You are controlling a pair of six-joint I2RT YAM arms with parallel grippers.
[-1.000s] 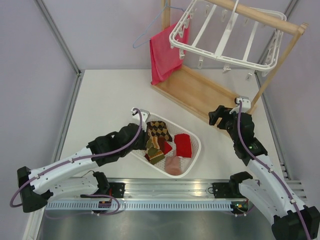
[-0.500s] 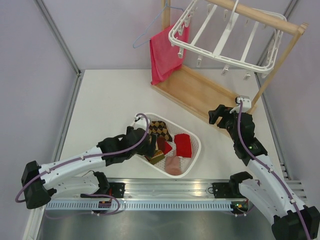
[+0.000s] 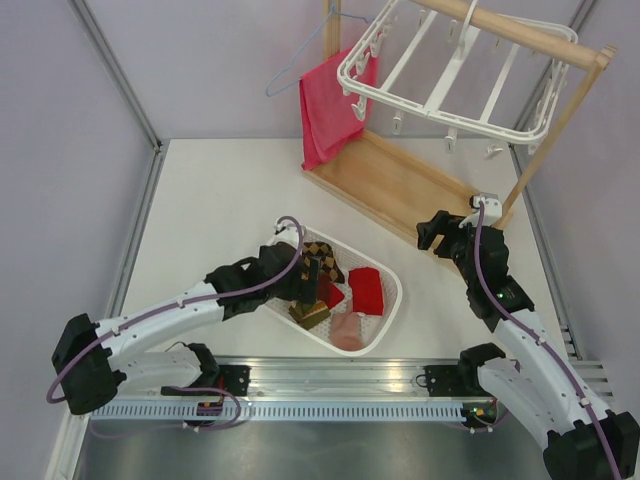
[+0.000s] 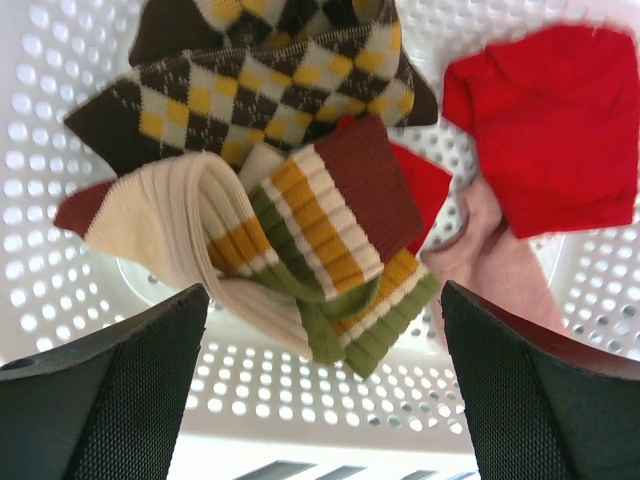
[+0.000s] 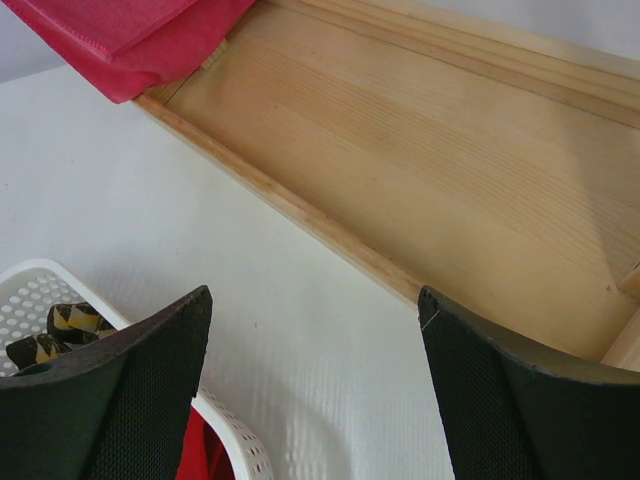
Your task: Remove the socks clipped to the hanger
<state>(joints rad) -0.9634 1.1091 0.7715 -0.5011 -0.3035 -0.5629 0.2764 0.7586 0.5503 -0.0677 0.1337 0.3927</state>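
Observation:
The white hanger (image 3: 450, 70) hangs from the wooden stand's top bar at the back right, and the clips I can see on it hold nothing. The socks lie in a white basket (image 3: 390, 300): brown-orange argyle (image 4: 270, 100), striped brown/olive/cream (image 4: 320, 230), red (image 4: 550, 130) and pale pink (image 4: 490, 270). My left gripper (image 3: 308, 280) hovers over the basket, open, its jaws wide apart just above the striped sock (image 3: 310, 312) with nothing between them (image 4: 325, 330). My right gripper (image 3: 432, 232) is open and empty beside the stand's base (image 5: 315, 310).
A red-pink towel (image 3: 328, 110) hangs on a thin wire hanger (image 3: 300, 70) left of the white frame. The wooden stand (image 3: 400, 185) has a flat base board and a slanted post on the right. The basket's rim (image 5: 225, 440) lies near the right gripper.
My left gripper has opened and let the striped sock fall into the basket, after moving down over it. The right arm has stayed put.

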